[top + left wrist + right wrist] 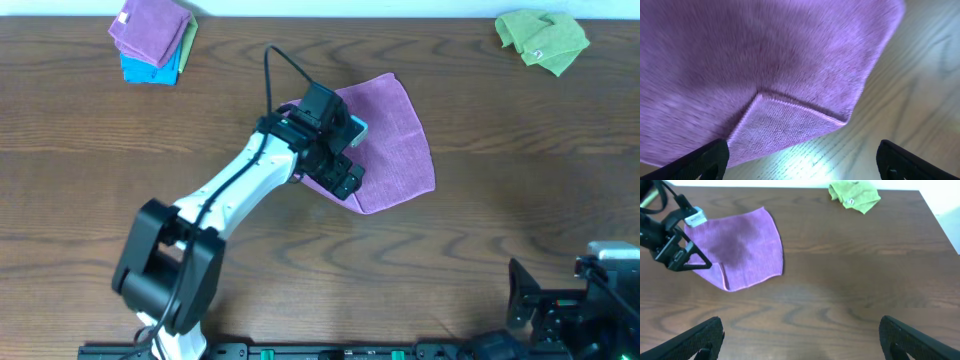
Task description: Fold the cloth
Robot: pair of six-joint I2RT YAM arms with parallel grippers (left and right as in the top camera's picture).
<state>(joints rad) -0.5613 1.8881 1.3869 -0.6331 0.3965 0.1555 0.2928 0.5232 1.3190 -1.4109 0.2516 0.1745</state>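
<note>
Near the middle of the overhead frame, a little above centre, the plain lilac-purple square microfibre cloth (392, 140) lies spread flat on the dark brown wooden table (480, 240). It is turned slightly, so that its edges run aslant to the sides of the frame. In the left wrist view, one small corner of it, at lower centre, is turned over onto the cloth and shows a finer weave.

The left gripper (802, 155) is over the left part of this cloth, at the end of the white and black arm that reaches up from the lower left of the overhead frame. Its two black fingers (707, 159) stand wide apart at the two lower corners of the left wrist view, and they hold nothing. I cannot tell if they touch the fabric.

The right gripper (800, 332) is at the lower right of the overhead frame, well apart from the cloth. Its jaws are also spread wide, with only bare table between them.

At the upper left of the overhead frame sits a small stack of folded cloths (152, 40), purple on top of green and blue. A crumpled lime-green cloth (541, 40) lies at the upper right.
</note>
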